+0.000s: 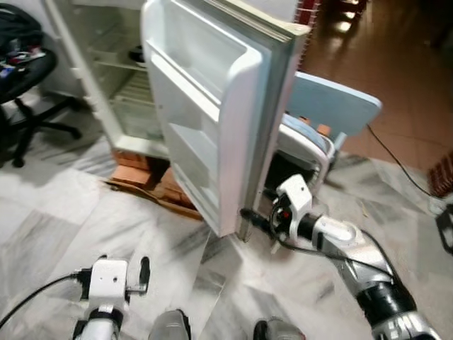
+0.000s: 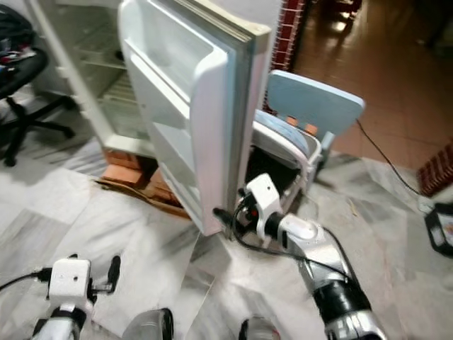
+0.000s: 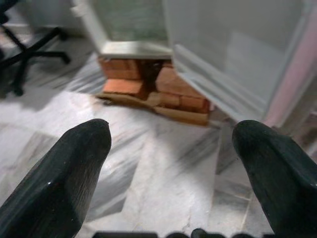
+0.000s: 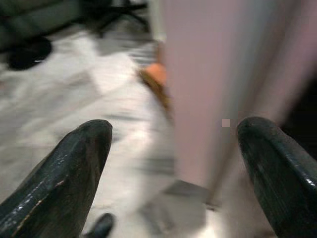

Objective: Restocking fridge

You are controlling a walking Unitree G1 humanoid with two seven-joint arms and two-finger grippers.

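The white fridge (image 1: 120,78) stands on bricks with its door (image 1: 212,106) swung wide toward me, and the door shelves are bare. My right gripper (image 1: 258,223) is open, low down at the door's outer bottom corner. In the right wrist view the door's edge (image 4: 198,89) shows blurred beyond the spread fingers (image 4: 64,173); I cannot tell if they touch it. My left gripper (image 1: 117,273) hangs low at my left, open over the marble floor with nothing between its fingers (image 3: 59,178). Wire shelves show inside the fridge.
Orange bricks and cardboard (image 1: 138,170) lie under the fridge. A pale blue chair (image 1: 333,103) stands right behind the open door. A black office chair (image 1: 28,78) is at the far left. A thin cable (image 1: 396,159) runs over the floor on the right.
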